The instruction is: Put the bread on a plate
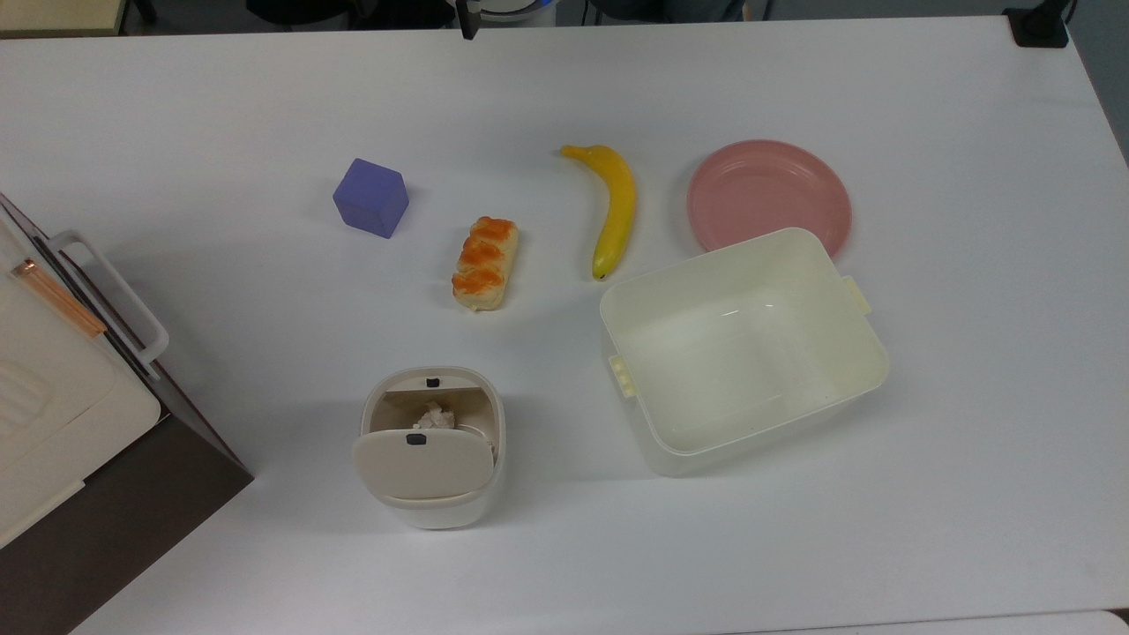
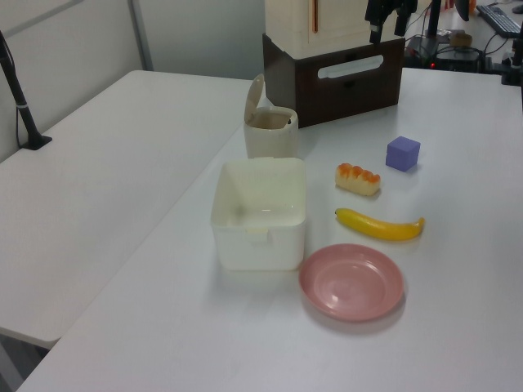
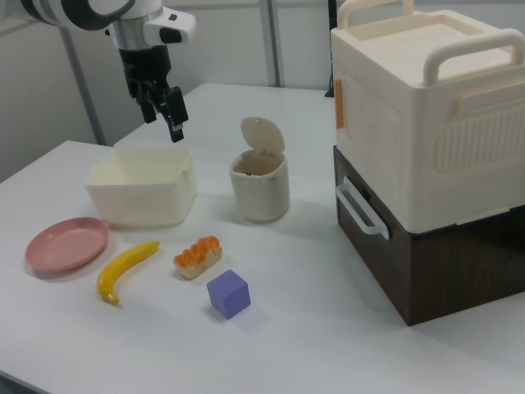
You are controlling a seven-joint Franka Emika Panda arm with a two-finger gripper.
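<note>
The bread (image 1: 484,263) is a small pale loaf with three orange-brown bumps, lying on the white table between a purple cube and a banana. In the right view the bread (image 3: 197,255) lies in front of the small bin. The pink plate (image 1: 769,196) sits flat with nothing on it at the top view's right, past the banana and touching the tub's far edge; it lies at the right view's far left (image 3: 67,244). My gripper (image 3: 164,123) hangs open in the air, well above the table and away from the bread, holding nothing.
A yellow banana (image 1: 609,207) lies between bread and plate. A large cream tub (image 1: 838,388) stands next to the plate. A purple cube (image 1: 371,197), a small cream bin (image 1: 432,445) with its lid raised, and a tall cream-and-brown box (image 3: 426,156) also stand on the table.
</note>
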